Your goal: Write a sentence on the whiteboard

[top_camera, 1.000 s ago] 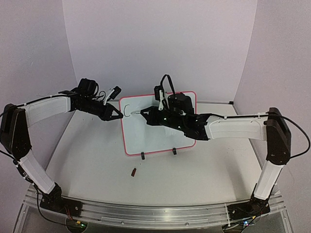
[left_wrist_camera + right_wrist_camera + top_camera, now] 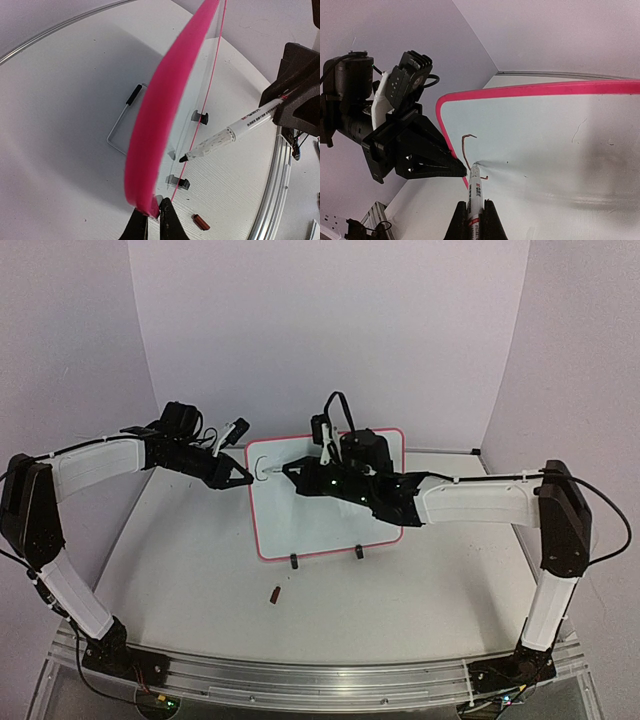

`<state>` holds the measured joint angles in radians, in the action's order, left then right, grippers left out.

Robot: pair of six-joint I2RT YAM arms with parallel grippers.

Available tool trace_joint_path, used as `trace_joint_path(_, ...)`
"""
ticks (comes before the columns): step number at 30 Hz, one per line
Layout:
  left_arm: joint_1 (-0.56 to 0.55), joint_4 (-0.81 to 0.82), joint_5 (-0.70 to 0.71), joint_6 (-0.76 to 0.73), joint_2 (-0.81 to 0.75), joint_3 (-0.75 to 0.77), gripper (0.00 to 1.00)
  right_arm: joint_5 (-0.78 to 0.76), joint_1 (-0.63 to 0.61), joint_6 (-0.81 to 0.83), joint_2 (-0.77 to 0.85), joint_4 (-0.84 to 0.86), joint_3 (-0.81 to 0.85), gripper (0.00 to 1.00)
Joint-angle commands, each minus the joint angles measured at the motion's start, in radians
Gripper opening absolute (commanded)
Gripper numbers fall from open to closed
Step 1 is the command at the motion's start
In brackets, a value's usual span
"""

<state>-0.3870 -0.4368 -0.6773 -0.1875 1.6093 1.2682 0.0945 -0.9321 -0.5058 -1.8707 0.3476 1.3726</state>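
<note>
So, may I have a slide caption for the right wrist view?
Right gripper holds a marker tip to the pink-framed whiteboard beside a curved stroke; left gripper pinches the frame.

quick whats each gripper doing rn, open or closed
left gripper: closed on the pink frame of the whiteboard
right gripper: closed, holding the marker

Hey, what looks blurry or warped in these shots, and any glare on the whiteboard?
Left wrist view: the pink frame of the whiteboard is close and smeared out of focus, the marker is sharp, and the table edge bows as through a fisheye. Right wrist view: the whiteboard shows dull grey reflections, no hard glare. Top view: even light, soft shadows.
</note>
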Motion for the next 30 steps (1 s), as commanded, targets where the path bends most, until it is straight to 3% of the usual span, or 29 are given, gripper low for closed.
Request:
trace_joint_path(1,-0.003,-0.001,0.061,-0.036,-0.01,0.008,0.0,-0.026,-0.002,-0.011,-0.015,0.017,0.045,0.0)
trace_joint_path(30,-0.004,-0.007,0.068,-0.04,-0.015,0.01,0.0,-0.18,-0.004,-0.014,0.092,0.017,-0.067,0.0)
